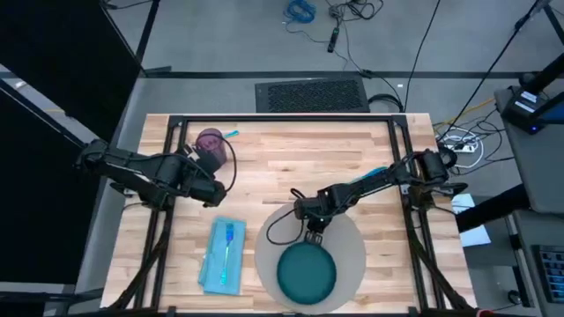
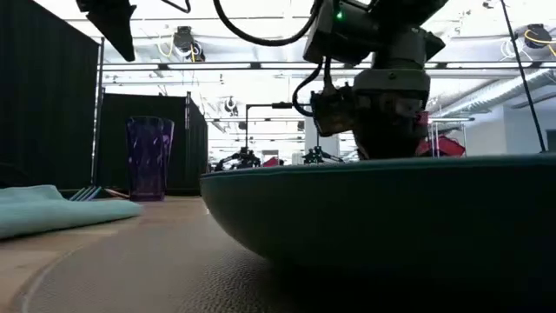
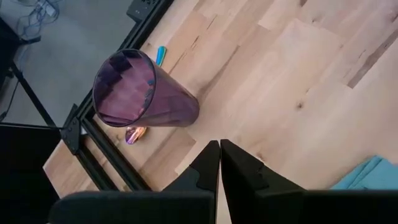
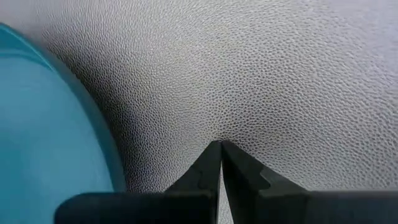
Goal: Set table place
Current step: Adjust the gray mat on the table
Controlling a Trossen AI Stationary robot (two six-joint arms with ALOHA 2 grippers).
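Big light wooden surface (image 1: 352,167) with a black frame, seen from above. Round grey placemat (image 1: 357,242) lying flat near the front edge, a bit right of the middle. Smaller teal plate (image 1: 307,273) sitting on the front part of the mat, just inside its rim. Right pincer (image 1: 314,236) low over the mat, just behind the plate, fingers (image 4: 208,165) pressed tight together with nothing between them, tips right at the bumpy grey mat; touching or not, cannot tell. Left pincer (image 1: 214,195) up above the bare wood on the left side, near a purple cup (image 1: 211,145), also pinched shut and holding nothing. Cup standing upright near the back left corner, with a small blue thing (image 3: 161,55) on the wood just beside it. Light blue cloth (image 1: 222,255) lying left of the mat, close to the front edge, with a blue fork (image 1: 228,245) on top.
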